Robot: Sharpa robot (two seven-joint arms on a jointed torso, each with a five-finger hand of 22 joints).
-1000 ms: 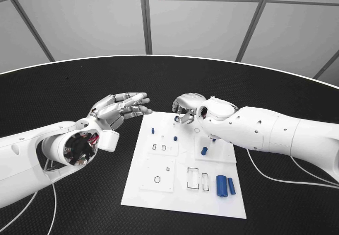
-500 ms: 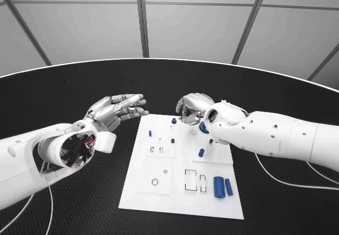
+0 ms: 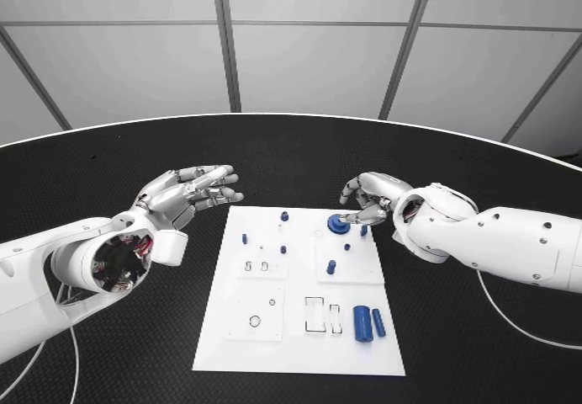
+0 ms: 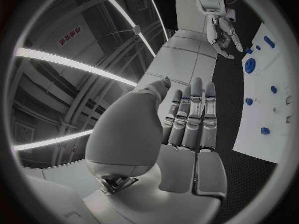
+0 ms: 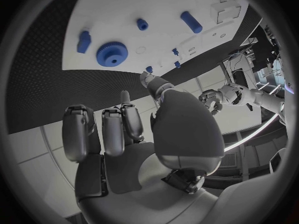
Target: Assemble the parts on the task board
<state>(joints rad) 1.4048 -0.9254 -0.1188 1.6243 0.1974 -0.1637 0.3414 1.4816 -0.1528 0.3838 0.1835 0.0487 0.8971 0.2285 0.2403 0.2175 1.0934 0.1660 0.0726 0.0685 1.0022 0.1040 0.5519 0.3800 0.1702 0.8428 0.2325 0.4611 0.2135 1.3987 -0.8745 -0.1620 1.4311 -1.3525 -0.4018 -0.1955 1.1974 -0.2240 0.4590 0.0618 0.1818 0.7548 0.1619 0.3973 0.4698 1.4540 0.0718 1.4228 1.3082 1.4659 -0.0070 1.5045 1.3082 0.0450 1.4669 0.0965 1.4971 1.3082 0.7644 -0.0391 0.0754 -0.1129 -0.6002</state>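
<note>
Right hand hovers loosely curled, holding nothing, just beside the blue gear near the board's far edge. Left hand open, empty, off the board's far-left corner.

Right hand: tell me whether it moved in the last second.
Yes. The right hand has shifted along the board's far edge toward its right corner.

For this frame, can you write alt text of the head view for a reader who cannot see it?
A white rectangular task board lies on the black table, with a round blue gear near its far edge and small blue parts on it. The silver right hand hovers by the gear; the silver left hand hangs open off the board's far left corner.
</note>
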